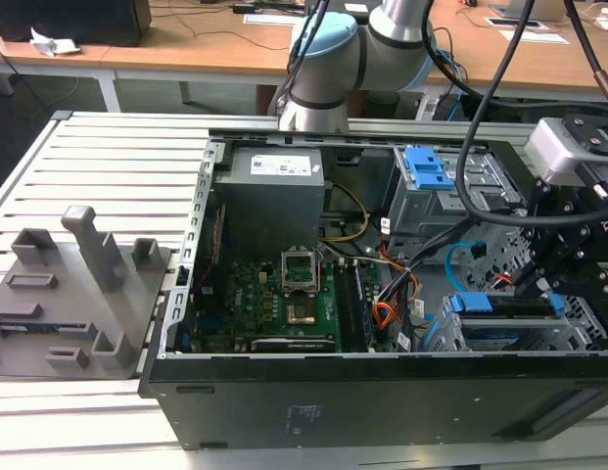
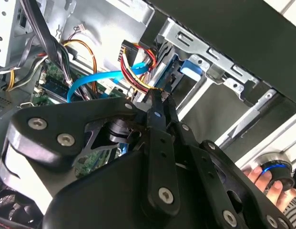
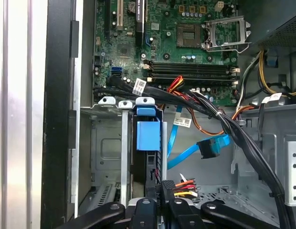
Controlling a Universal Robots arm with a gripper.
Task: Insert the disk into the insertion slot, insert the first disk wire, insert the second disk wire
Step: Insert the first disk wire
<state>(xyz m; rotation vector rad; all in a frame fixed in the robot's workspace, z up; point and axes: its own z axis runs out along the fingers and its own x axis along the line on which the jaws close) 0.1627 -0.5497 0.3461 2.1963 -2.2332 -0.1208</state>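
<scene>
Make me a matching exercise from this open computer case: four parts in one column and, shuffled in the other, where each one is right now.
1. silver-grey disk in bright blue plastic carrier
2. slim light-blue flat cable
3. thin orange-red wire lead
4. grey bay with blue latch

A. toward the exterior view's right of the grey power supply box
B. held between the fingers of the gripper
C. standing in the silvery metal drive cage
D. loose, its plug apart from the disk

Pairs: 1-C, 2-D, 3-B, 4-A.

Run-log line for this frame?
disk: seated in insertion slot | gripper: shut on first disk wire, beside disk | second disk wire: plug end hanging free
</scene>
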